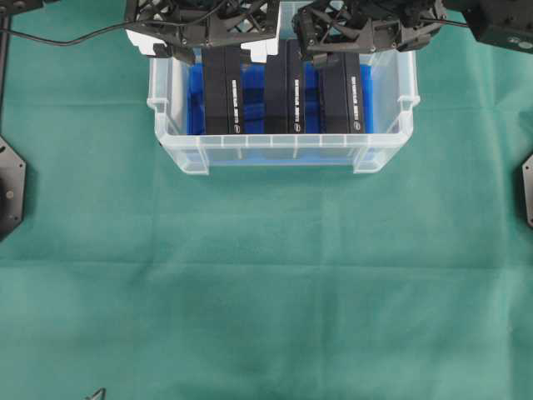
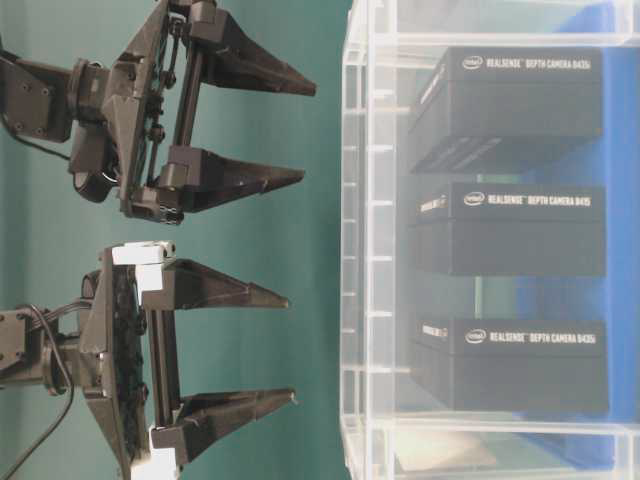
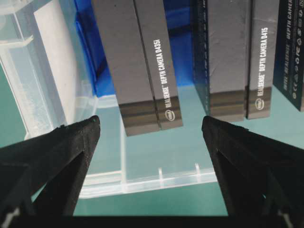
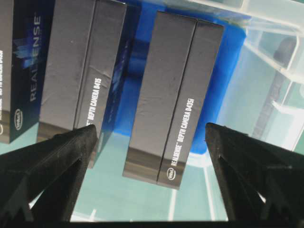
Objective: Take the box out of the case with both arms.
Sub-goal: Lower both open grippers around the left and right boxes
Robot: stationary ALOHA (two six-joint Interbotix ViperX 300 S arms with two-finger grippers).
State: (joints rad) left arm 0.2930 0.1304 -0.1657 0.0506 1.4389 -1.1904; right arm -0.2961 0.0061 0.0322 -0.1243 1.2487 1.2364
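Three dark boxes stand side by side in the clear case point(image 1: 283, 152) on the green counter point(image 1: 266, 292). The left claw point(image 3: 151, 137) gapes empty over the left box point(image 1: 222, 90), the right claw point(image 4: 151, 137) likewise over the right box point(image 1: 341, 92). Risk: each arm may grab a different box, or a finger may snag the case rim

Your left pincer point(image 3: 151, 130) hangs above the far left part of the case point(image 1: 275, 152), with the left box point(image 1: 221, 90) directly beneath the gap between its tips. Your right pincer point(image 4: 151, 133) hangs above the far right part, and the right box point(image 1: 341, 92) lies under its gap. The middle box point(image 1: 283, 93) stands between those two, to the right of your left pincer and to the left of your right one. The case rests on the tabletop point(image 1: 266, 283).
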